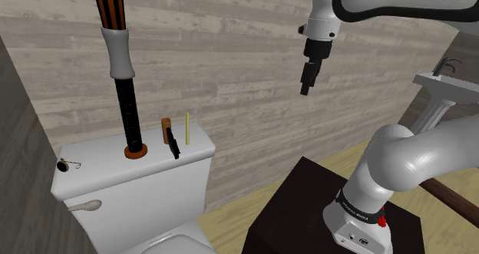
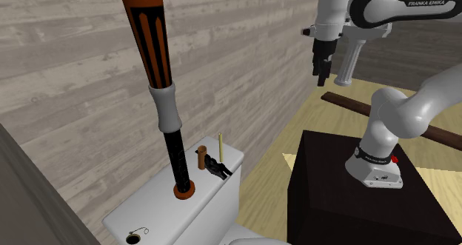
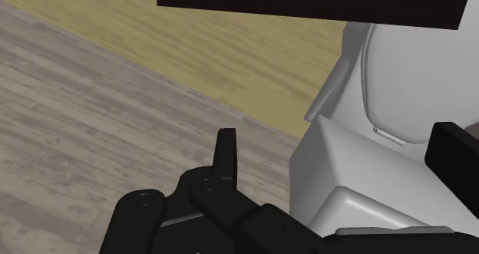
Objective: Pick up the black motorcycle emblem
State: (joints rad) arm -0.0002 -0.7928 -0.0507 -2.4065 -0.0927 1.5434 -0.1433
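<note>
The black motorcycle emblem (image 1: 174, 146) (image 2: 215, 167) stands on the lid of the white toilet tank (image 1: 92, 172) (image 2: 159, 210), leaning against a short brown post (image 1: 165, 130) (image 2: 201, 156). My gripper (image 1: 305, 89) (image 2: 321, 80) (image 3: 338, 164) hangs high in the air, well off the tank toward the shoulder view's right and far above the emblem. In the wrist view its fingers (image 3: 225, 156) stand apart, open, with nothing between them, and the white toilet (image 3: 384, 99) is off to the right.
A tall orange-and-black bat (image 1: 123, 76) (image 2: 159, 66) stands upright on the tank beside the emblem. A thin yellow stick (image 1: 187, 128) (image 2: 221, 146) stands on the other side. A small key ring (image 1: 67, 166) (image 2: 137, 235) lies at the lid's far end. The dark stand (image 1: 307, 206) is close by.
</note>
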